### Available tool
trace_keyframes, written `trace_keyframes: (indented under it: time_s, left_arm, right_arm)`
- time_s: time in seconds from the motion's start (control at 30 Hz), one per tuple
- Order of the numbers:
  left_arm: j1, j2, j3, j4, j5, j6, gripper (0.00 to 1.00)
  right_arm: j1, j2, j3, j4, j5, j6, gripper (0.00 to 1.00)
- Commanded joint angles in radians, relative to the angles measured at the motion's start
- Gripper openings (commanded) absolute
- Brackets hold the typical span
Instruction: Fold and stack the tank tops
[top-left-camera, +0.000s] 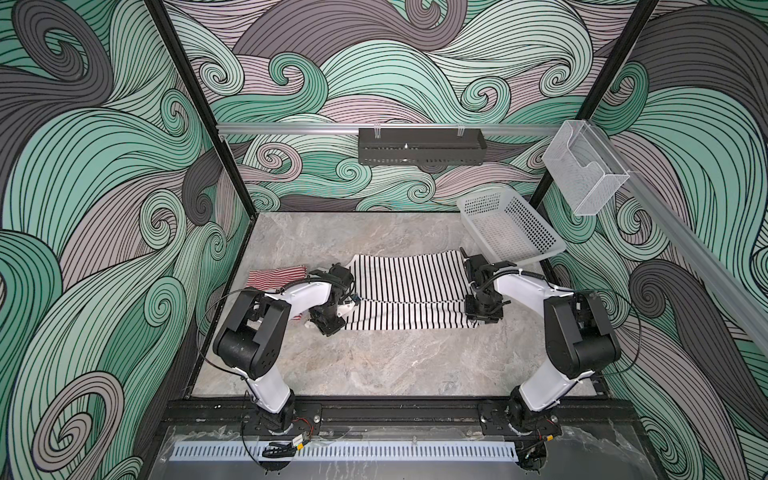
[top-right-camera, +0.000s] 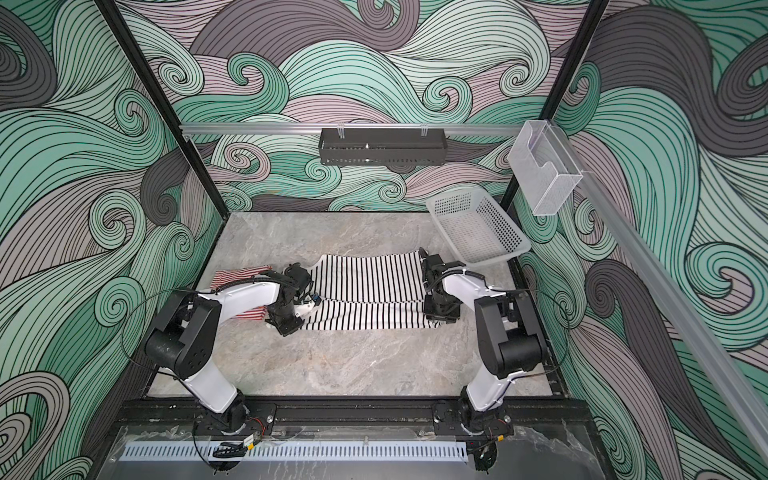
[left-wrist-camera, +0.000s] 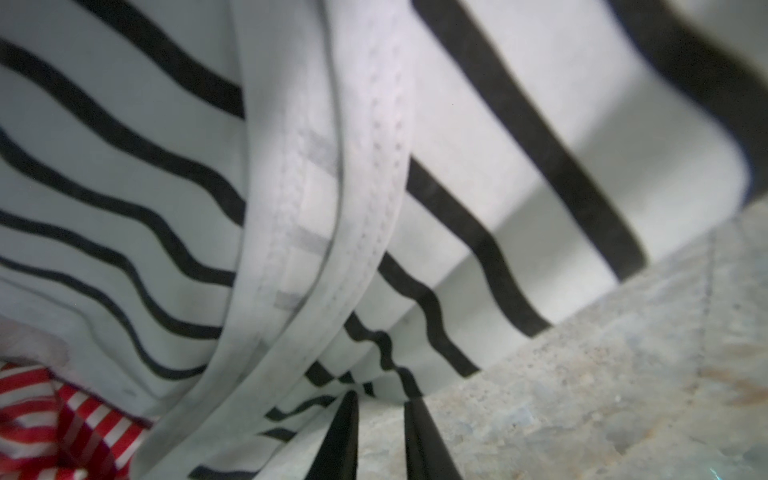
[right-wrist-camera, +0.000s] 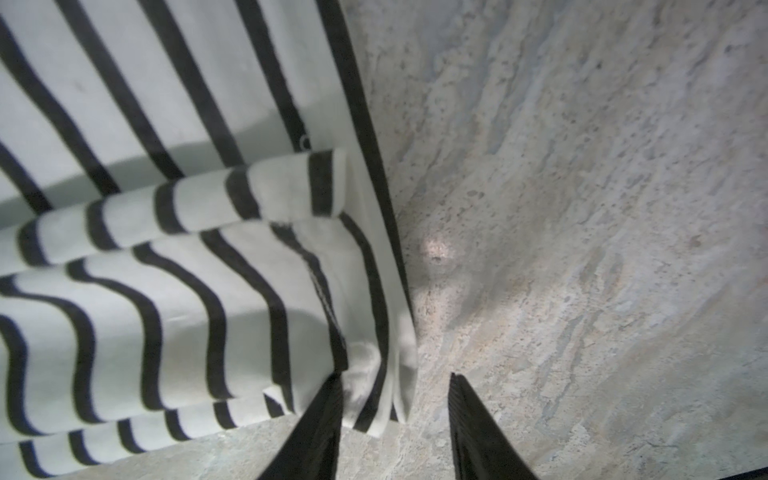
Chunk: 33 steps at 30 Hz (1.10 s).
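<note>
Lengthwise fold of the black-striped top (top-left-camera: 407, 291) is in hand; it is laid on the table (top-left-camera: 374, 365), red top (top-left-camera: 274, 276) just beside. The left gripper (left-wrist-camera: 380, 399) is open at its corner; the right gripper (right-wrist-camera: 395, 376) stands parted (hem ungripped). Next, a crosswise fold is called for.

Free: near half of the grey marble-patterned bench (top-left-camera: 374, 365), in front of the garments | Free: far strip behind them | Obstacles: white black-striped tank top (top-left-camera: 407, 286) spread mid-bench; red-and-white striped tank top (top-left-camera: 270, 276) just left of it; white perforated plastic basket (top-left-camera: 478, 206) in the far right corner
</note>
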Motion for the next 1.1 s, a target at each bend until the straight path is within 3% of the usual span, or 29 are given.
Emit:
trace_keyframes:
  time_s: [0.0,0.27,0.4,0.73,1.07]
  left_arm:
    - [0.011,-0.019,0.028,-0.027,-0.011,-0.025,0.23]
    - [0.01,-0.038,0.062,-0.036,0.035,-0.037,0.24]
    - [0.011,0.011,0.061,-0.012,0.035,-0.031,0.24]
    - [0.01,0.067,0.017,0.006,-0.045,-0.012,0.23]
    - [0.011,0.04,-0.02,0.004,-0.097,0.014,0.22]
  right_arm:
    - [0.033,-0.06,0.026,-0.042,0.04,0.049,0.45]
    - [0.078,-0.043,0.005,0.084,-0.096,0.095,0.19]
    - [0.078,0.009,-0.022,0.117,-0.11,0.101,0.15]
    - [0.082,0.035,-0.105,0.077,-0.037,0.141,0.19]
    - [0.085,-0.07,-0.132,0.034,-0.083,0.152,0.27]
